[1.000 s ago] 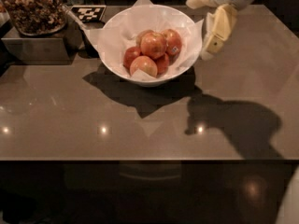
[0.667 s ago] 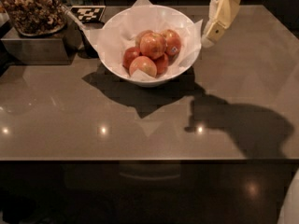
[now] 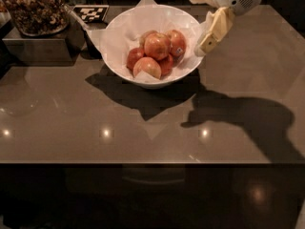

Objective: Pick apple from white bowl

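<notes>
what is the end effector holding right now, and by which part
Nothing. The end effector hangs empty beside the right rim of the wide white paper-lined bowl; the large red-orange apple lies in that bowl, untouched.

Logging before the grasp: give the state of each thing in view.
apple: uppermost in the white bowl, not held.
white bowl: upright on the counter, paper-lined.
hand: at the bowl's right rim, clear of the apple.
stickered apple: in the bowl, right of the apple.
</notes>
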Tool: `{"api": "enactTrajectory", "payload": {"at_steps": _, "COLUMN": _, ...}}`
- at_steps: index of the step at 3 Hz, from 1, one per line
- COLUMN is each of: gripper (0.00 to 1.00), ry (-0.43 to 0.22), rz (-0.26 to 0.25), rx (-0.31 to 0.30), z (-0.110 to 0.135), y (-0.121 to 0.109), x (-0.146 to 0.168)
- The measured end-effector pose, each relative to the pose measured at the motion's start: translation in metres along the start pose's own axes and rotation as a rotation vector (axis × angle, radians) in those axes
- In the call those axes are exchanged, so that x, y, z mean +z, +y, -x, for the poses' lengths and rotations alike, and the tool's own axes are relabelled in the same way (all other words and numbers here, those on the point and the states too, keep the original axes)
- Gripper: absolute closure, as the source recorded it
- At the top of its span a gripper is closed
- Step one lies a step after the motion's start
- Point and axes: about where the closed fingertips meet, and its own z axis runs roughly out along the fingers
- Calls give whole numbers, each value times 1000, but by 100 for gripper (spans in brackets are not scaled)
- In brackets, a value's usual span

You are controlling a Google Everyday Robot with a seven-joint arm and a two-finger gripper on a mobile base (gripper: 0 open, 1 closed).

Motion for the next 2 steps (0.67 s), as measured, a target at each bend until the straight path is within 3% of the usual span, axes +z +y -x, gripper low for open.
{"api": "enactTrajectory", "payload": {"at_steps": 1, "gripper": 0, "ry": -60, "rz": 55, "rx": 14, "z": 0, "y": -12, "x": 32}}
{"api": "enactTrajectory", "payload": {"at_steps": 2, "gripper": 19, "ry": -62, "rz": 56, "rx": 16, "z": -2, "y": -13, "x": 35}}
